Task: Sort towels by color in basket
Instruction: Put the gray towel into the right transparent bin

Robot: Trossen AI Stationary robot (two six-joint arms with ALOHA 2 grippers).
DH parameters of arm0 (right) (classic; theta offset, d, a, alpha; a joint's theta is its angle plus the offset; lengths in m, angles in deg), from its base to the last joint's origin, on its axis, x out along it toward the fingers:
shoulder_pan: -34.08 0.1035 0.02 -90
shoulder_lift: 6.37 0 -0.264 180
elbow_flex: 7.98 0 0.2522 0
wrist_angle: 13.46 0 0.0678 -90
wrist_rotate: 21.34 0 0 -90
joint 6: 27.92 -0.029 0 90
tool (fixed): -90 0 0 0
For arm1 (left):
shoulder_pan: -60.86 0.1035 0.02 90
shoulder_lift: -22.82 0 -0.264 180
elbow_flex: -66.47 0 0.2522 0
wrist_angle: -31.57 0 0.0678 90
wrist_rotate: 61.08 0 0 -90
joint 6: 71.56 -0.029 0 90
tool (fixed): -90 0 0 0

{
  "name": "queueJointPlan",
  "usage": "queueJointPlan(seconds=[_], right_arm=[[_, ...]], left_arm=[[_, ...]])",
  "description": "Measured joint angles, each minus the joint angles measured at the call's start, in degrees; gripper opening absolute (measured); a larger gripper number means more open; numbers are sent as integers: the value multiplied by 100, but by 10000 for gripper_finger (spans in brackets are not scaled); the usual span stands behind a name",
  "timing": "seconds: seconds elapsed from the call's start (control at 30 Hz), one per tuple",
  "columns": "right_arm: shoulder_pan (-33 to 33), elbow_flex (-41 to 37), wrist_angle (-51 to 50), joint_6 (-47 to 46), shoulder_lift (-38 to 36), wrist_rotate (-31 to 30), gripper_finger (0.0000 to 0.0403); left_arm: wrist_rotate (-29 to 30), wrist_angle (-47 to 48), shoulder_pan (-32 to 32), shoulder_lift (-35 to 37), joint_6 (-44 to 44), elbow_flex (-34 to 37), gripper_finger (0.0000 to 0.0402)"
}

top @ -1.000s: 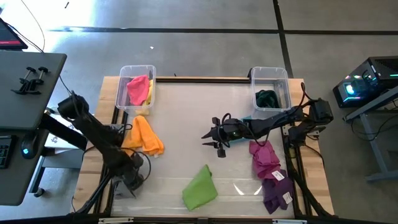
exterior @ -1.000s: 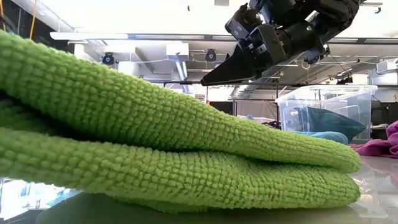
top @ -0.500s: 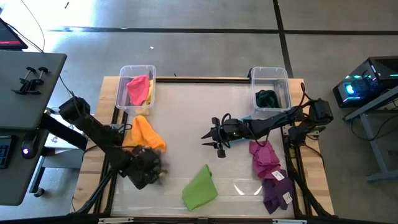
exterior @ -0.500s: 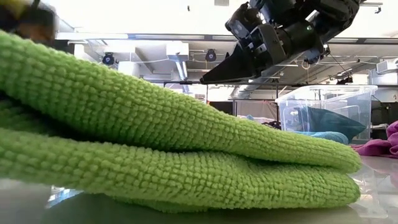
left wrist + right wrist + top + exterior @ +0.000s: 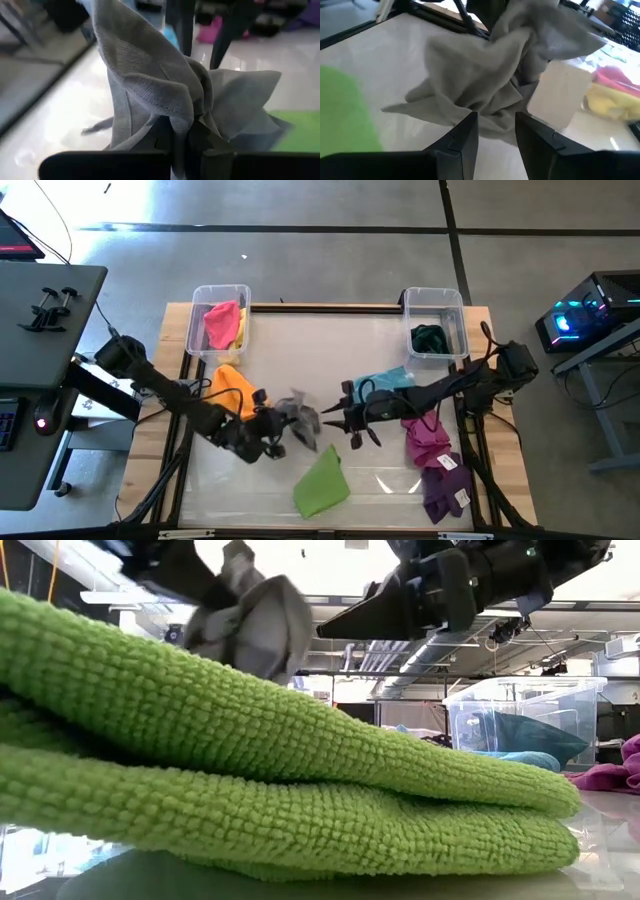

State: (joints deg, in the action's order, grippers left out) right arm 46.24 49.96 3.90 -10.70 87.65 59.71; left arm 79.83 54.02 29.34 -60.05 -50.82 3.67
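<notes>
grey towel [image 5: 298, 420] crumpled, held aloft mid-table | lime [image 5: 322, 483] flat near front | orange [image 5: 232, 383] left | pink [image 5: 222, 323] in left bin | dark green [image 5: 430, 338] in right bin | blue [image 5: 384, 382], magenta [image 5: 426, 434], purple [image 5: 442, 485] right

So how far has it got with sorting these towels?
Early days. Done: a pink towel and a yellow one sit in the left bin, a dark green towel in the right bin. In hand: the left gripper holds up a grey towel, with the right gripper open in front of it. Left: orange, lime, light blue, magenta, purple.
</notes>
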Motion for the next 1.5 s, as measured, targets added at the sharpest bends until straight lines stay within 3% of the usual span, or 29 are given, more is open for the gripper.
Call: queueJointPlan(seconds=[0.13,0.27,0.43,0.63,0.9,1.0,1.13,1.2,1.27,1.37,1.5], right_arm=[[-217,0,-6,-451,0,233,135],[-400,0,-15,-581,0,452,178],[-534,0,-4,-950,0,113,227],[-582,0,247,-1451,0,-213,228],[-562,0,683,-1180,9,519,177],[-557,-4,676,-1117,15,567,137],[-548,-7,628,-1117,17,579,59],[-569,-4,437,-1122,4,405,20],[-573,-2,-74,-1096,-116,89,12],[-562,-2,-1142,-1173,-551,-890,22],[-460,-2,-2630,-1268,-1618,-2205,8]], left_arm=[[-62,-322,417,0,-911,-2,3],[-105,-385,849,0,-1035,-2,3],[-732,-542,1183,0,-1206,-2,3],[-1326,-1351,1293,-62,-1781,-2,3],[-1742,-2347,1307,-351,-2474,-2,3],[-2030,-2570,1331,-426,-2632,2,7],[-2160,-2629,1296,-393,-2927,2,40],[-2089,-2594,1237,-281,-3069,0,64],[-1775,-2387,1165,-89,-3187,0,84],[-1054,-1769,1064,231,-3131,-11,102],[-247,-769,939,470,-2415,-9,107]])
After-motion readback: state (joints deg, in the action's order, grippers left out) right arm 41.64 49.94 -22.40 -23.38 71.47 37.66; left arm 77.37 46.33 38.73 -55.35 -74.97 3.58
